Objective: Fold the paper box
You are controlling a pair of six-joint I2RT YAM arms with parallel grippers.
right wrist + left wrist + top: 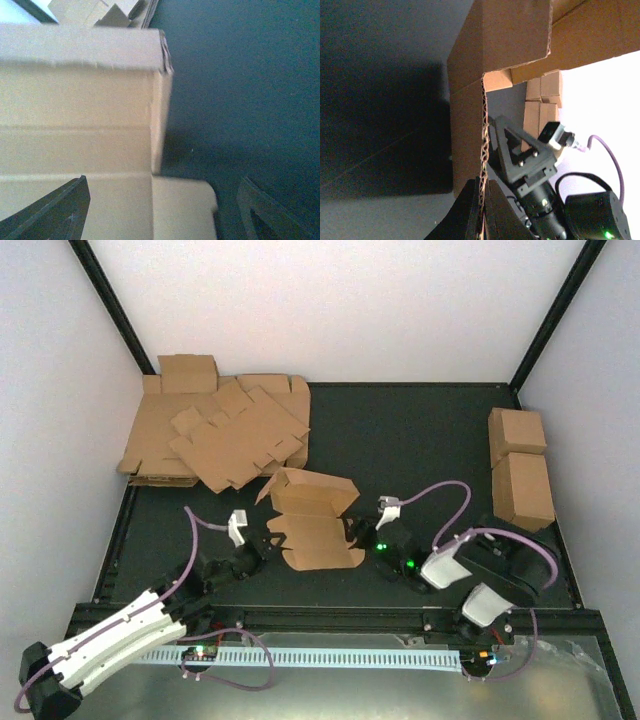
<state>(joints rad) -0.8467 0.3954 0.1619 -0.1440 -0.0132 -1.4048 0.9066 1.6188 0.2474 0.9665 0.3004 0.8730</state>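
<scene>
While it lies partly erected at the middle of the table (420, 440), the paper box (312, 520) should handle as light, stiff corrugated board, bending readily only along its scored creases and denting if pinched hard. The left gripper (482, 212) is clamped on a raw wall edge. The right gripper (163, 182) stands spread about a corner flap, unclosed. Recommended hold: panel edges close to a crease.

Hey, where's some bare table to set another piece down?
Widest bare patch: the dark mat between the heap of flat sheets and the two cuboids, behind the paper box. Crowded at front centre, where the left gripper and right gripper meet it.
</scene>
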